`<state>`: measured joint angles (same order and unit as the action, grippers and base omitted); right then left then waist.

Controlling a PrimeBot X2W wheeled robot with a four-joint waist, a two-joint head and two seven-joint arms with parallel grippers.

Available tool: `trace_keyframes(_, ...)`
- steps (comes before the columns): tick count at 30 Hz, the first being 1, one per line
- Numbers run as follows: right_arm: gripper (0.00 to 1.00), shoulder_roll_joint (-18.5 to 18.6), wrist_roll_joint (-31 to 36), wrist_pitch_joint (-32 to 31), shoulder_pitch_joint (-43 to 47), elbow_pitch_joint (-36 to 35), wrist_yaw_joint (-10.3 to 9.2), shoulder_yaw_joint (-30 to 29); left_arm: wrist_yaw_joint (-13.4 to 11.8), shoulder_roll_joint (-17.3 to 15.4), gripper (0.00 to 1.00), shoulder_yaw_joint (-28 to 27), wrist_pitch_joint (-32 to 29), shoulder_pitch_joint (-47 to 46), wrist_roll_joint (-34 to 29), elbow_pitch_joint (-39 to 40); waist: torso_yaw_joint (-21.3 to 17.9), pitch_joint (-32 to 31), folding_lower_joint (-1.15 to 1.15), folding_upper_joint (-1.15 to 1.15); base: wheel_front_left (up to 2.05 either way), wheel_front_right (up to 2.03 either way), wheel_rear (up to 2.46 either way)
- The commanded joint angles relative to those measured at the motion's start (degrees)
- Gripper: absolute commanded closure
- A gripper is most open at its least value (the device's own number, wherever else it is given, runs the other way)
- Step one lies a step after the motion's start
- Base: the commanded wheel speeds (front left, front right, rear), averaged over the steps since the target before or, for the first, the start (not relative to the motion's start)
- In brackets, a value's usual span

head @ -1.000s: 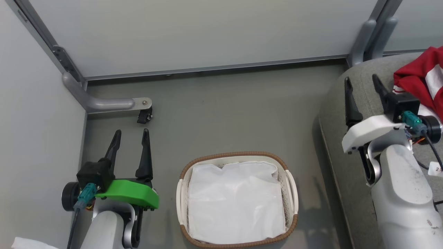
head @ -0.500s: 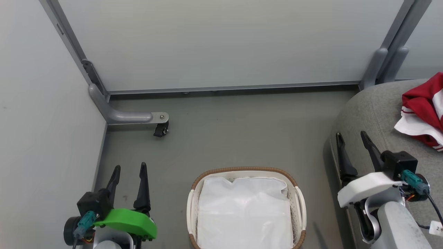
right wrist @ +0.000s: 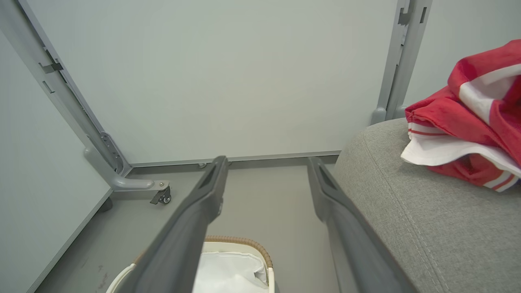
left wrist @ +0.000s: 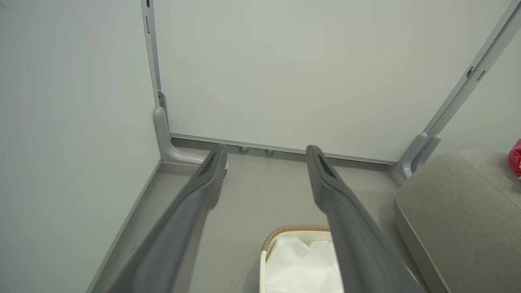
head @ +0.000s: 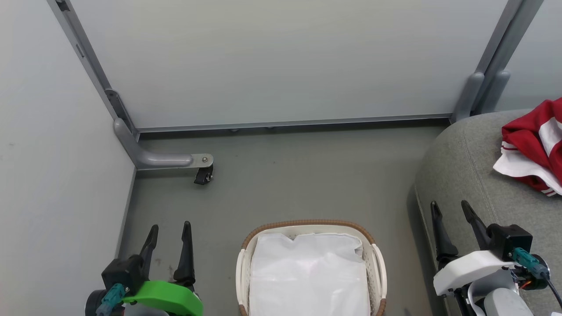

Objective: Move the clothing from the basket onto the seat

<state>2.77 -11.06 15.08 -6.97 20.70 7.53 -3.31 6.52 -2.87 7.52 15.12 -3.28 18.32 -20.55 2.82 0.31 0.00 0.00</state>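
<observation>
Either side of the basket, our left gripper and right gripper gape wide, both empty. The clothing lies on the seat, right of the basket; we risk wrongly grabbing the white lining.

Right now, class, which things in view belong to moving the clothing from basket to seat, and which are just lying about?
Belongs to the job: clothing, basket, seat, left gripper, right gripper (both open, empty).

Just lying about: white lining sheet in the basket, caster wheel, partition panels.
</observation>
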Motion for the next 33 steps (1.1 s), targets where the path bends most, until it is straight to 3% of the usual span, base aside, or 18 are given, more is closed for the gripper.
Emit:
trace_keyframes(1, 0.00, 0.2, 0.0, 0.1, 0.7, 0.2, -0.08, 0.0, -0.1, -0.1, 0.00, 0.1, 0.0, 0.7, 0.5, 0.2, 0.0, -0.1, 0.00, 0.00, 0.00, 0.00, 0.00)
trace_keyframes(22, 0.00, 0.2, -0.1, 0.1, -0.4, 1.0, -0.08, 0.2, -0.4, 0.0, 0.00, 0.7, 0.0, 0.5, 1.6, -1.1, 0.2, -0.4, 0.00, 0.00, 0.00, 0.00, 0.00)
trace_keyframes(23, 1.00, 0.0, 0.0, 0.0, -0.1, 0.9, 0.00, 0.2, -0.1, 0.0, 1.00, 0.8, 0.0, 0.2, 1.6, -1.1, 0.2, -0.4, 0.00, 0.00, 0.00, 0.00, 0.00)
trace_keyframes(27, 1.00, -0.5, -0.3, -0.2, 0.8, 2.7, 0.00, 0.2, 0.0, 0.0, 1.00, 0.8, -0.1, 0.7, 2.0, -2.8, 0.2, -0.5, 0.00, 0.00, 0.00, 0.00, 0.00)
trace_keyframes(33, 1.00, -0.4, -6.9, -2.4, 0.4, 2.3, 0.00, -0.6, 0.1, 0.0, 1.00, -0.5, -1.9, 0.3, 7.9, -2.1, 0.0, -0.5, 0.00, 0.00, 0.00, 0.00, 0.00)
